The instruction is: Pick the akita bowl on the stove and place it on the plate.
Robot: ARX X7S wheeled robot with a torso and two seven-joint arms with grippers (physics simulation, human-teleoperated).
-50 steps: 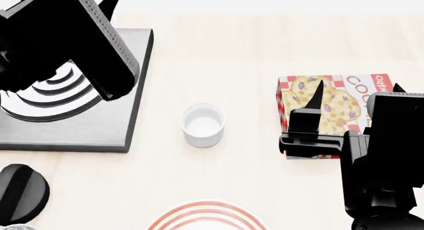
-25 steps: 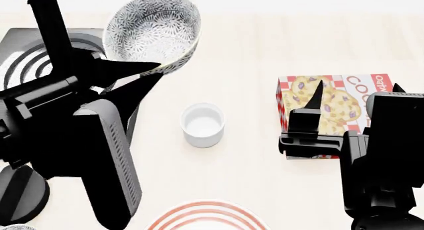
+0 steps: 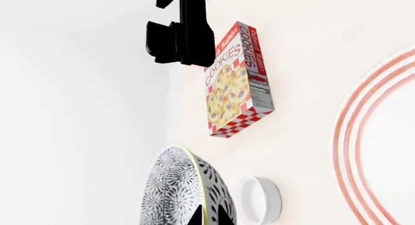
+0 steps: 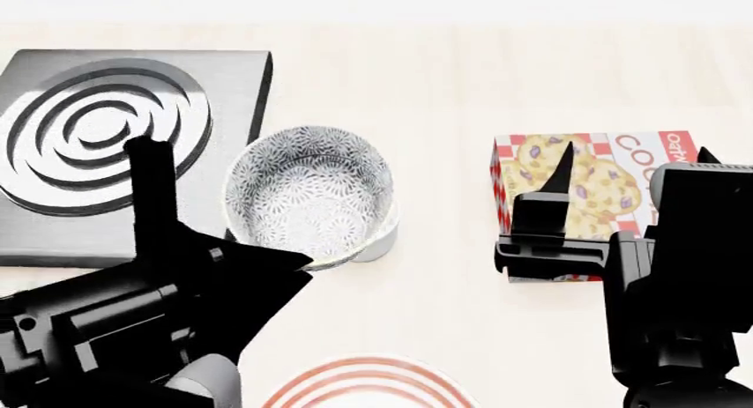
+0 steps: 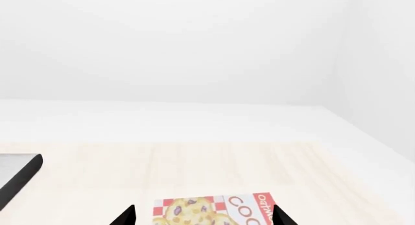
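Black-patterned akita bowl (image 4: 309,195) is pinched at its near rim by your left gripper (image 4: 288,260), off the stove (image 4: 118,183), over the white cup (image 3: 259,199), with bare table toward the plate (image 4: 367,386).

one akita bowl (image 4: 309,196), one plate (image 4: 365,386), one stove (image 4: 112,144)

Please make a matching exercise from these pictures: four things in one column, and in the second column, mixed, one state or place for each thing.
Things:
1. akita bowl
2. stove
3. plate
4. cookie box

States or places:
a. burner rings bare
b. lying flat behind the right gripper
c. held in the air by the left gripper
d. only its red-ringed rim shows at the near edge of the head view

Pairs: 1-c, 2-a, 3-d, 4-b
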